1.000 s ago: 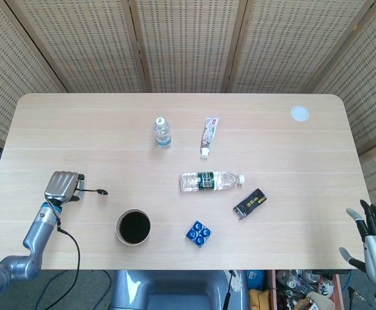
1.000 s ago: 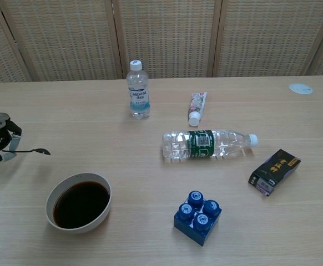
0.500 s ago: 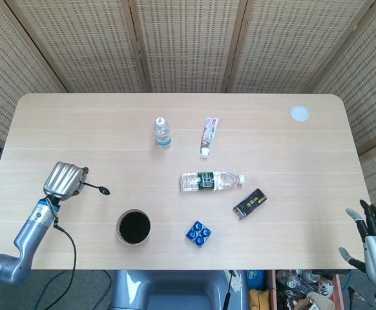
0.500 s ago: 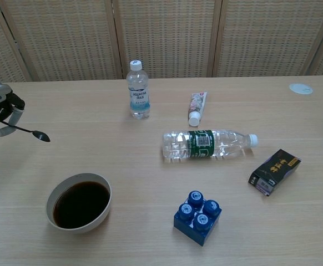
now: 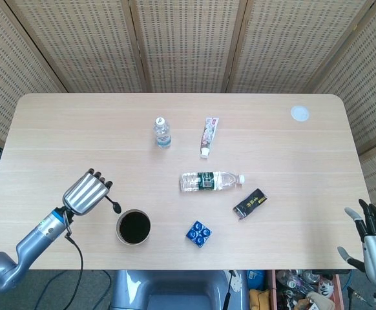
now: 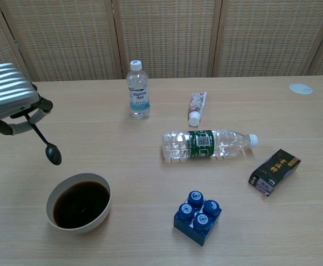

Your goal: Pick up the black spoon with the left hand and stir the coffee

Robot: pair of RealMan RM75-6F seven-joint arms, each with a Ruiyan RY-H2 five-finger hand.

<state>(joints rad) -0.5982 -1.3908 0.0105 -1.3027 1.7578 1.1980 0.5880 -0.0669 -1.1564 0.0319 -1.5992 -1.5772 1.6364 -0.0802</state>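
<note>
Holding the black spoon [image 6: 46,145] in the left hand [image 6: 7,100] above the table [image 5: 285,155] near its front-left corner, bowl end hanging down over the rim of the coffee cup [image 6: 78,202]. Hanging off the front-right corner, the right hand [image 5: 375,240], fingers spread, gripping nothing.

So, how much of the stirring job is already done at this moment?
Done: the left hand holds the black spoon lifted off the table. In hand: the spoon hangs bowl-down, above and a little left of the coffee cup, not yet in the liquid. Left: lower it into the coffee and stir. The right hand waits open off the table's right edge.
</note>
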